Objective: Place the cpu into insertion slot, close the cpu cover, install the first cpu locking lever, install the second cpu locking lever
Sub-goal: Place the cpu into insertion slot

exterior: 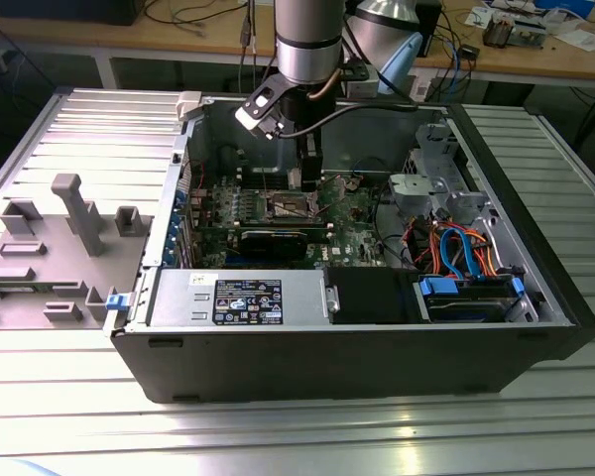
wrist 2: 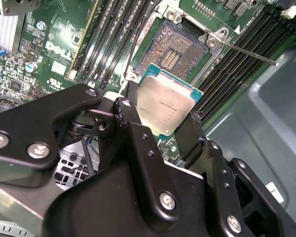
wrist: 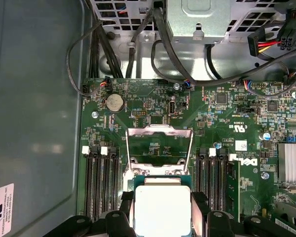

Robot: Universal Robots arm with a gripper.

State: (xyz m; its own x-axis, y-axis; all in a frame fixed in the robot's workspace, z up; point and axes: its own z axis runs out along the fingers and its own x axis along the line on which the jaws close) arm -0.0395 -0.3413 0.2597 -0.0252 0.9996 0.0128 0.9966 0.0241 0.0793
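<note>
Black-fingered, clamped as end effector (wrist 2: 160, 117) on two opposite edges of the cpu (wrist 2: 167, 98). Held it unseated just beside the bare insertion slot (wrist 2: 173, 49) on the green motherboard (wrist: 227, 113), inside the open computer case (exterior: 327, 357) on the desk (exterior: 278, 436). Showed the cpu cover (wrist: 160, 130) raised, one locking lever (wrist 2: 246, 53) angled clear.

The cpu (wrist 2: 165, 106) wore a satin metal lid over a green laminate edge, pinched by the hand (wrist 2: 159, 113), whose fingers (wrist 2: 133, 129) looked matt black with silvery screws. The insertion slot (wrist 2: 170, 52) showed a dull coppery contact field inside a bare silvery rim; the cpu cover (wrist: 160, 131) was thin metal. The circuit board (wrist: 153, 106) shone glossy green. In the exterior view, matt grey plastic fixtures (exterior: 74, 213) lay at 9 o'clock from the black case (exterior: 327, 367) on the ribbed, brushed-metal desk (exterior: 297, 436).
</note>
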